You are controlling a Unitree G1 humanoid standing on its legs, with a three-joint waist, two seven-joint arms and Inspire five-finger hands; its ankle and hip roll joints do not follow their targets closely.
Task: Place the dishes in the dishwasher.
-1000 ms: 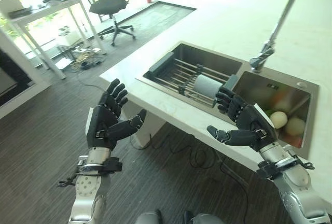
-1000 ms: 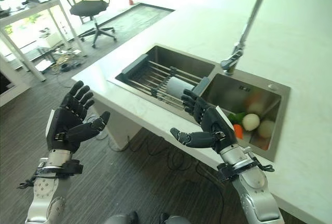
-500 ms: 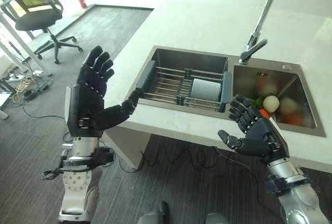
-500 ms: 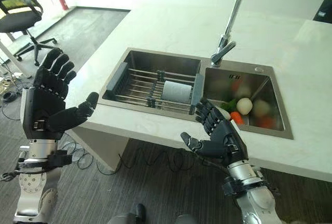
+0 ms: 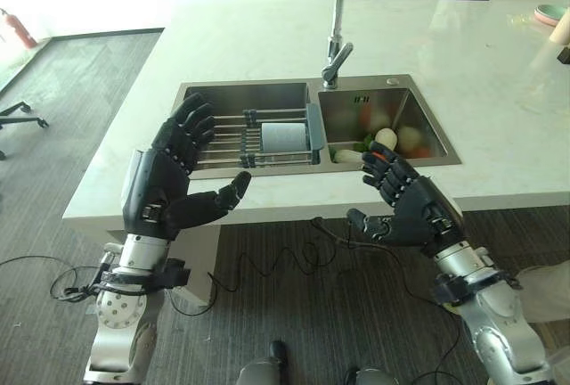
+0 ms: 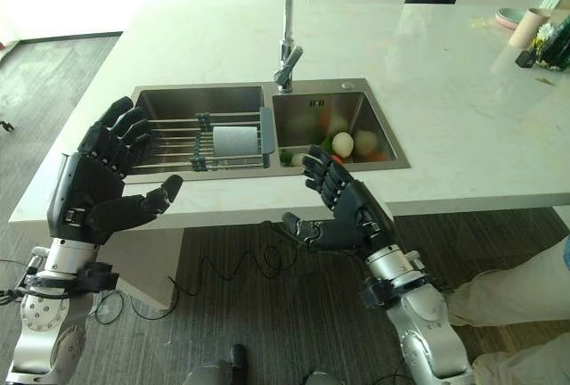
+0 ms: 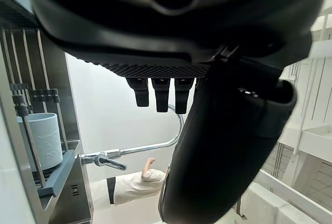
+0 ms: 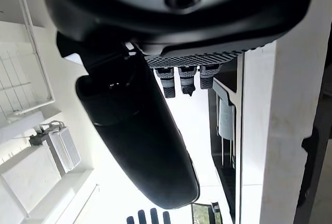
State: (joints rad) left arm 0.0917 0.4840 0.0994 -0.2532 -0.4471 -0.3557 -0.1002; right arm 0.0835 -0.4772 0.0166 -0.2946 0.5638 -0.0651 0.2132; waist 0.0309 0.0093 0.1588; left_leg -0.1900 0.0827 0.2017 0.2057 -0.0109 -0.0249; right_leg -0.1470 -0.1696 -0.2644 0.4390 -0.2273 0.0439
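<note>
Left hand (image 5: pixel 165 193) and right hand (image 5: pixel 414 211) hover before the sink (image 5: pixel 427 149), fingers spread, holding nothing.

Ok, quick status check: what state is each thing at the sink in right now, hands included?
Left hand: open, holding nothing.
Right hand: open, holding nothing.
Cup: lying on its side on the rack.
Rack: set across the left basin.
Vegetables: loose in the right basin.
Faucet: no water visible.
</note>
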